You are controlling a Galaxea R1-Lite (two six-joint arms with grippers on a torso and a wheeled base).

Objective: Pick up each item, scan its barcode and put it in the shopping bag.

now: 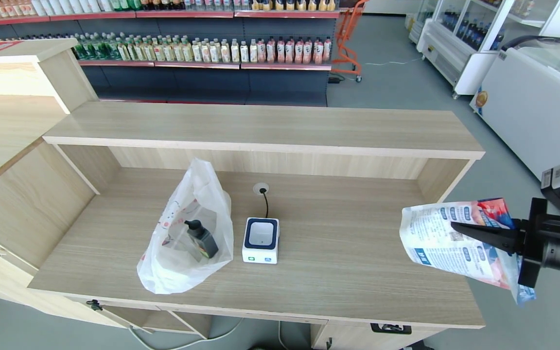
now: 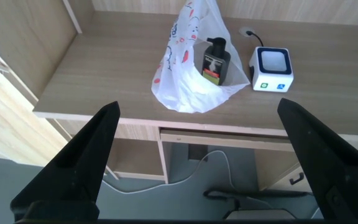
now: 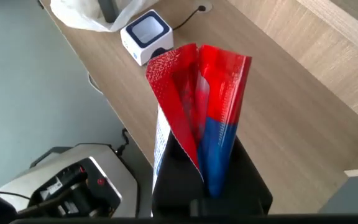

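The printed pouch (image 1: 447,240) hangs in the air over the counter's (image 1: 348,253) right end, clamped in the right pincer (image 1: 477,233), whose jaws are closed flat on its sealed end. The pouch's long axis runs roughly across the counter, with its free end towards the robot's left.

That is the direction that matters. The scanner (image 1: 261,239) sits well apart to the left of the pouch, mid-counter, with its window facing up. Scanning would likely mean carrying the pouch sideways over that window. Just left of the scanner stands the shopping bag (image 1: 163,272), with a dark pump bottle (image 1: 202,238) already inside it.

The left pincer (image 2: 197,106) is wide open and holds nothing. It sits off the counter's near edge, facing the bag, so the left arm is the nearer one to the bag.

The finger of the right pincer behind the pouch is hidden. The pouch's print is too small to tell where the barcode is. The bag's mouth is also hard to make out.
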